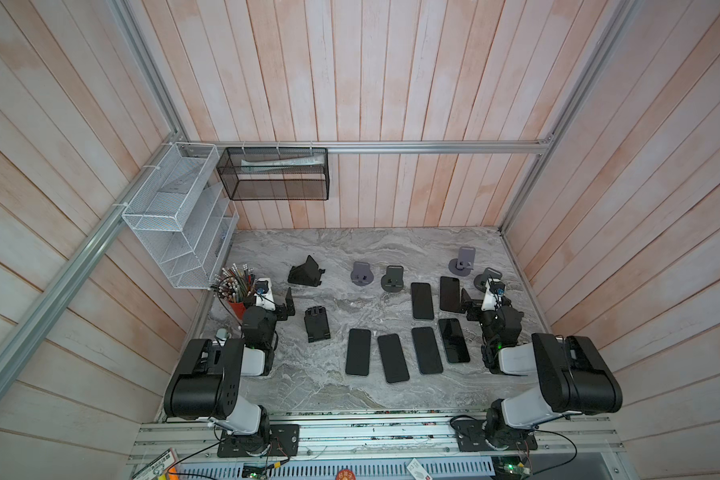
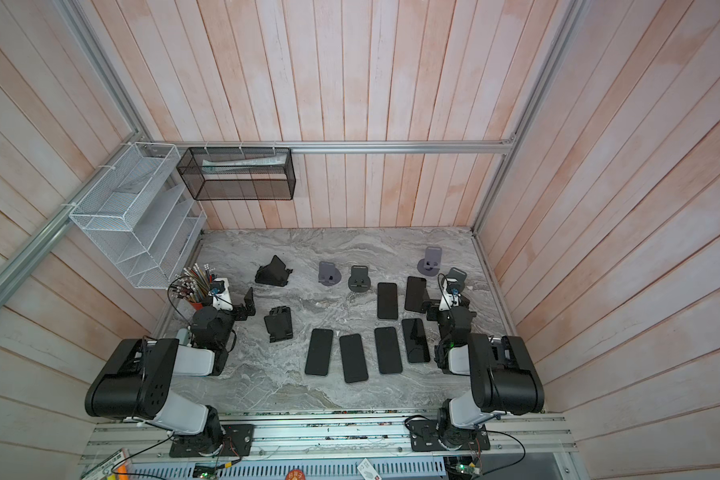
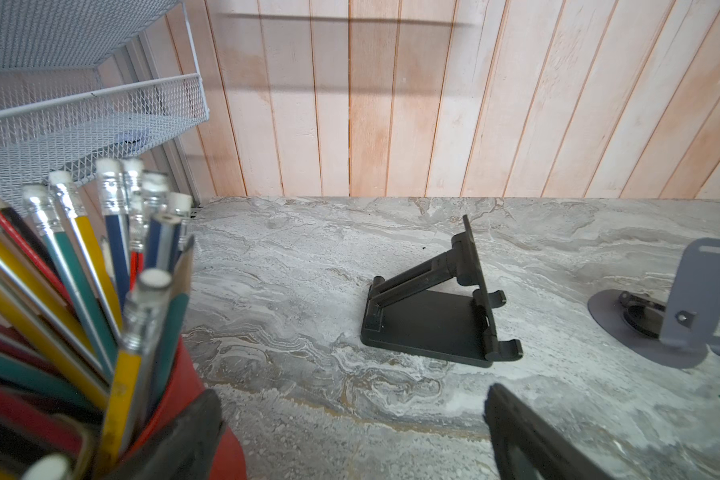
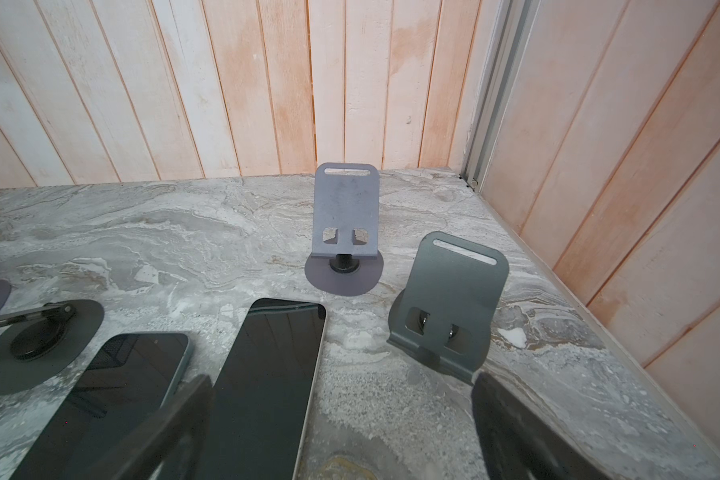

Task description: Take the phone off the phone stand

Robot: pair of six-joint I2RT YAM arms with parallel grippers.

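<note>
Fingers (image 4: 516, 436) spread wide and holding nothing, the right gripper (image 4: 341, 380) hovers low over the marble tabletop (image 1: 308, 386). It is close by the near end of a black phone (image 4: 267, 374) that lies flat, screen up, just beside an empty dark grey stand (image 4: 447, 307). Across the table the left gripper (image 3: 350, 395) gapes equally wide and empty, aimed toward a bare black folding stand (image 3: 433, 307), with a red cup (image 3: 192, 386) of pencils (image 3: 80, 232) crowding its side. In both top views six phones (image 1: 393, 358) lie face up on the stone, a loose row of four with two more behind. None of the six stands (image 1: 363, 273) carries a handset, so the job looks finished, or all but. The flat lie of the phones, apart from one another and clear of the stands, looks deliberate, leaving room for a gripper to let go cleanly. Both arms sit folded, elbows drawn back toward the mounting rail (image 1: 371, 432), forearms reaching forward and wrists level. It reads as a parked pose rather than a reach.
</note>
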